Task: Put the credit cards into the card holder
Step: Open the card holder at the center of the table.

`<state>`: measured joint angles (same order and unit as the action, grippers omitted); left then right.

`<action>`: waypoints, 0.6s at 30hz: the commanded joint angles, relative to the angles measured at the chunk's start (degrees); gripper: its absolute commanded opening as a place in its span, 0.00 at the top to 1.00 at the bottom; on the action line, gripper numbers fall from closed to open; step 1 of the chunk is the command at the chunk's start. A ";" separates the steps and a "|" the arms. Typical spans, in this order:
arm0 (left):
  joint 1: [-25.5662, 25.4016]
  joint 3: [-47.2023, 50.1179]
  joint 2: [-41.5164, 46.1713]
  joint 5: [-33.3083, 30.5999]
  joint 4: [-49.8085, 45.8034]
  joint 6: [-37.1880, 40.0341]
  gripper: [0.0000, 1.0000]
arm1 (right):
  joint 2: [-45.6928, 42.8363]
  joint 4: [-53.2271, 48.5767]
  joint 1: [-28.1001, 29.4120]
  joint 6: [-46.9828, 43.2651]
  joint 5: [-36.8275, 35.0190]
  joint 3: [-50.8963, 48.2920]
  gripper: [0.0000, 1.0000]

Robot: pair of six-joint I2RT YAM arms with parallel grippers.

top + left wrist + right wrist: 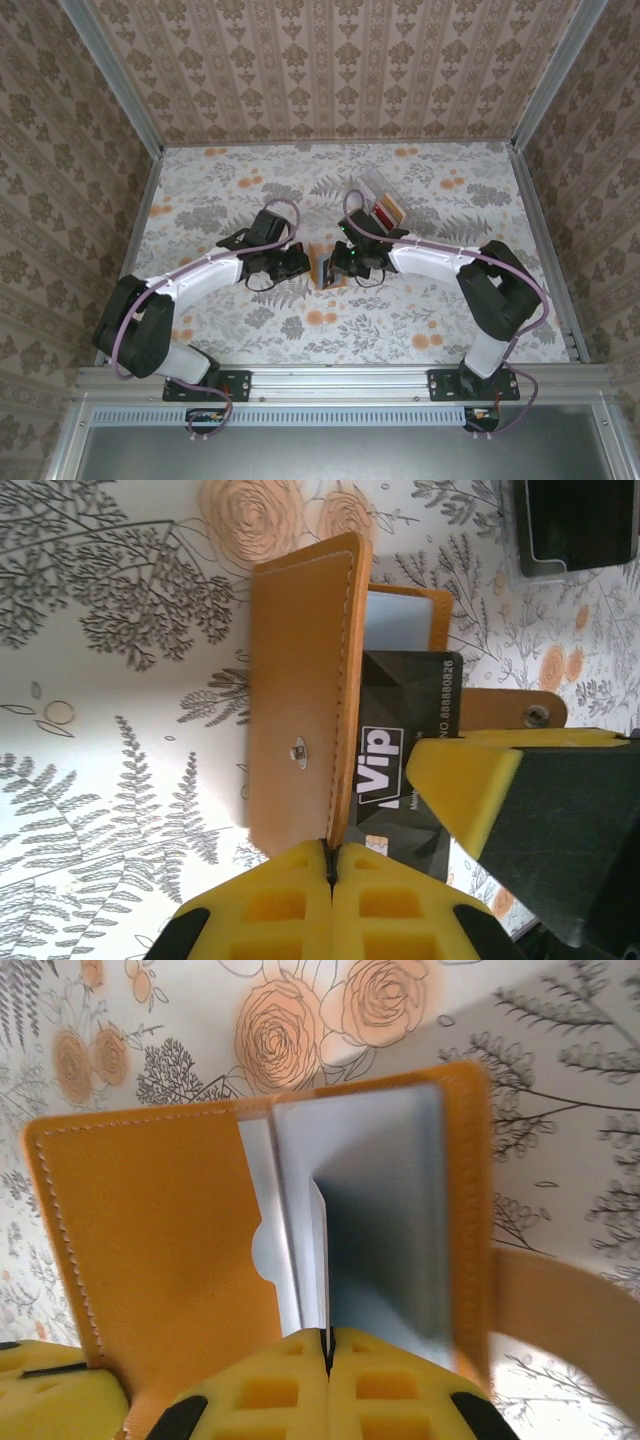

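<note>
The card holder (300, 700) sits open in the middle of the table (100, 780), between the two arms, with its snap strap (510, 710) trailing off to one side. The left jaws are clenched on the edge of its outer flap and hold that flap lifted clear of the inner pockets. A dark card (400, 710) marked "Vip" lies partly tucked behind the raised flap, with most of its printed face showing. The right jaws are pinched tight on the card's near edge. From the right wrist the card appears edge-on, pointing into the holder's pale lining (380, 1210). That view is blurred, so it is hard to tell how far the leading edge has entered a slot.

This looks like the insertion step for this one card, and it is only partly done. The next move probably calls for a straight push along the card's own plane while the left jaws brace the flap, then a release once it seats. More cards wait in the clear box (383, 200) just beyond.
</note>
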<state>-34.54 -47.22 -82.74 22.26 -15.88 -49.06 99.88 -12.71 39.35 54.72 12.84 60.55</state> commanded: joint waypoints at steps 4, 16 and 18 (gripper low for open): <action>1.75 1.02 0.10 -4.83 -5.73 5.69 0.80 | 2.75 -4.67 0.55 -1.63 -1.71 1.28 1.00; 3.14 -3.53 -6.27 -1.46 -4.21 10.54 0.63 | 3.61 -4.51 0.64 -2.34 -0.73 0.86 1.00; 3.46 -3.60 -6.57 -0.74 -3.33 10.87 0.63 | 3.57 -4.74 0.64 -2.34 -0.86 0.79 1.00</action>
<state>-31.79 -49.08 -88.79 20.14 -19.44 -40.62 102.15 -13.96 39.81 53.01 12.49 61.52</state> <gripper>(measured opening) 0.365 0.056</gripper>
